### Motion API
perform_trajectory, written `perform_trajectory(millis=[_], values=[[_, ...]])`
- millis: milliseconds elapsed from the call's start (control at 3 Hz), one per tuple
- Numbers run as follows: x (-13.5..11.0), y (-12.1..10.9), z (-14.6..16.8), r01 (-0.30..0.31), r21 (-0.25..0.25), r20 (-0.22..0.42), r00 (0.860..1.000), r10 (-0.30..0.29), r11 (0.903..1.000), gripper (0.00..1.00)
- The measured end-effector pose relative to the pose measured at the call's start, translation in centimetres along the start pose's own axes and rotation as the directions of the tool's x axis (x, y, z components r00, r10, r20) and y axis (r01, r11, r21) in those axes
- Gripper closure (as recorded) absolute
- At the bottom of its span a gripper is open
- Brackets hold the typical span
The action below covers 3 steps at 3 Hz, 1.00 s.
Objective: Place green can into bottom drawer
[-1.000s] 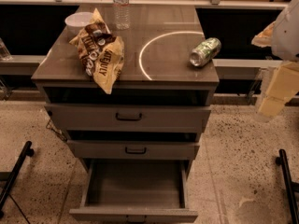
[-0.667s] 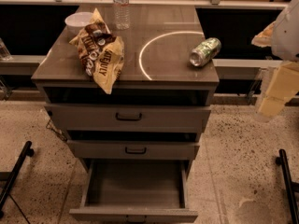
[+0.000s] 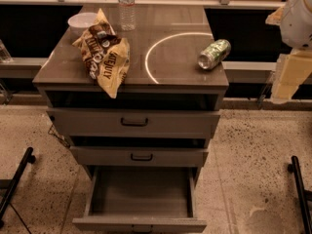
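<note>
The green can (image 3: 213,54) lies on its side on the cabinet top (image 3: 161,74), close to the right edge and just right of a white ring marked on the surface. The bottom drawer (image 3: 141,193) is pulled out toward me, and its flat floor is bare. My gripper (image 3: 287,77) hangs at the far right edge of the view, beside the cabinet and well above the height of the can, apart from it. Above the gripper, the white arm (image 3: 297,18) is cut off by the frame.
A yellow-brown snack bag (image 3: 105,55), a white bowl (image 3: 82,21) and a clear water bottle (image 3: 126,6) sit on the left and back of the top. Two upper drawers (image 3: 134,122) with black handles are shut. Black stand legs (image 3: 17,179) flank the cabinet on the floor.
</note>
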<state>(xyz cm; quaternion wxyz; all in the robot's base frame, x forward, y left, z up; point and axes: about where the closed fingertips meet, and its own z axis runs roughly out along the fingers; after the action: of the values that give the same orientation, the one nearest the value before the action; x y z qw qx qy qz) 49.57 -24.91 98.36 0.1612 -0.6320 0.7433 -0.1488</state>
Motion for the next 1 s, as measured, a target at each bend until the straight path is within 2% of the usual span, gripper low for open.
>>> perform_trajectory(millis=[333,667,1000], values=[[1.1,-4.6,1.8,0.092,0.088,-0.077,0.993,-0.085,0.9919,0.0],[1.6,-5.1,1.9,0.104,0.098,-0.098,0.991,-0.094,0.9898,0.0],[1.7,-6.0,3.0,0.17,0.105,-0.145,0.977,-0.155,0.9798,0.0]])
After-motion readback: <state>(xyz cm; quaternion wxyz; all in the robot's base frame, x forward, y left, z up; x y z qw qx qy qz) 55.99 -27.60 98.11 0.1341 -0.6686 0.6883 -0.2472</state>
